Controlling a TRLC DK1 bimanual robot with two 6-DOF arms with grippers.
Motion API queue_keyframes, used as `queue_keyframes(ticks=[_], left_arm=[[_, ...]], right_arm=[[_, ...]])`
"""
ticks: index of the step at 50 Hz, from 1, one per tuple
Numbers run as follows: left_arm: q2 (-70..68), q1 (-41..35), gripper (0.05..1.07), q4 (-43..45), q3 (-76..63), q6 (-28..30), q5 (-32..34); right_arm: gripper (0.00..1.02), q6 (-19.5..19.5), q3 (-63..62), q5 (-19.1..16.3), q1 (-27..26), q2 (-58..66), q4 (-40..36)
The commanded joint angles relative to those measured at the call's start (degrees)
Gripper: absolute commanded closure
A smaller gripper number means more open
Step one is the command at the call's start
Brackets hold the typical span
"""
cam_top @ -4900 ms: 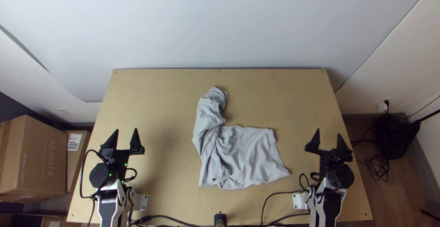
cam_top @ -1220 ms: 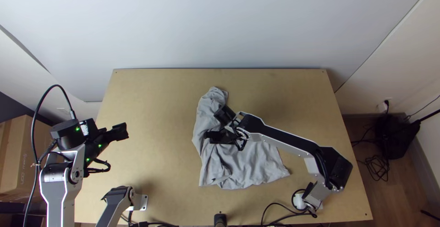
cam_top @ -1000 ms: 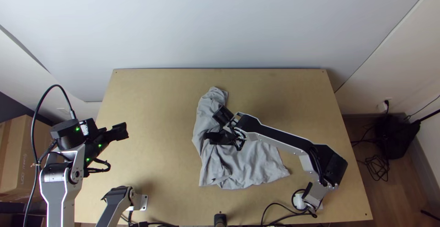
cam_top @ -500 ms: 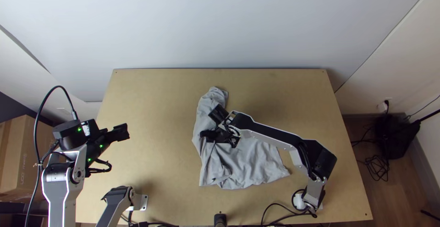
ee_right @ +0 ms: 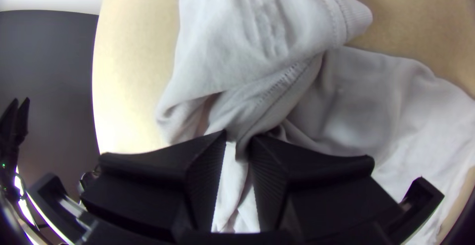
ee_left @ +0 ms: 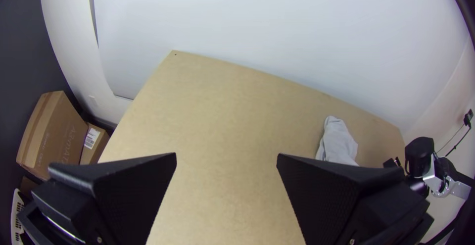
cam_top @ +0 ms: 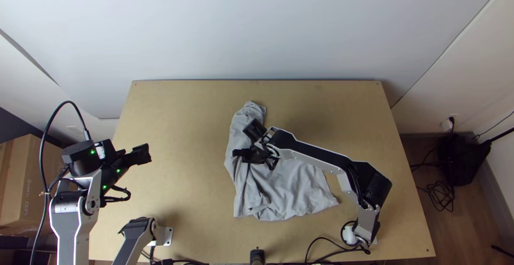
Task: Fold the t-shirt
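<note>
While the right gripper (cam_top: 235,153) points leftward over the middle of the table, its two wide black fingers stand narrowly apart with cloth between them; I cannot tell whether they pinch it. Below lies the pale grey fabric t-shirt (cam_top: 292,187), near the middle, bunched in a rumpled strip along its left side from far to near, and spread flatter toward the right. One ribbed edge shows on the far part in the right wrist view. From its base at near right, the silver-grey and black right arm (cam_top: 321,158) bends and reaches leftward across the cloth. The left gripper (cam_top: 143,154) is wide open and holds nothing, at the left side, well apart from the shirt.

Around them runs the light tan wooden table (cam_top: 187,110), flat and rectangular, against a plain white wall (cam_top: 257,29). Beyond its left edge, a large brown cardboard box (ee_left: 69,138) bears print, and the smaller brown box (ee_left: 96,152) beside it has a white barcoded label (ee_left: 92,138). Black cables (cam_top: 441,192) coil on the brown wood floor (cam_top: 466,233) at right.
</note>
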Motion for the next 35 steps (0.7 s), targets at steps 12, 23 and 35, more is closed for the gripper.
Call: queue_keyframes(ticks=[12,23,35], left_arm=[[-0.1,-0.6,0.10,1.2,-2.0,0.6,0.2],[-1.9,-8.4,0.10,-1.2,-6.0,3.4,0.3],[-0.4,-28.7,0.10,-3.2,-10.4,6.8,0.2]], right_arm=[[1.00,-0.8,2.8,2.6,-0.4,0.1,0.1],[1.00,-2.3,2.1,3.6,-2.6,-2.3,-0.8],[1.00,-3.0,1.5,5.2,-9.1,-6.9,-1.0]])
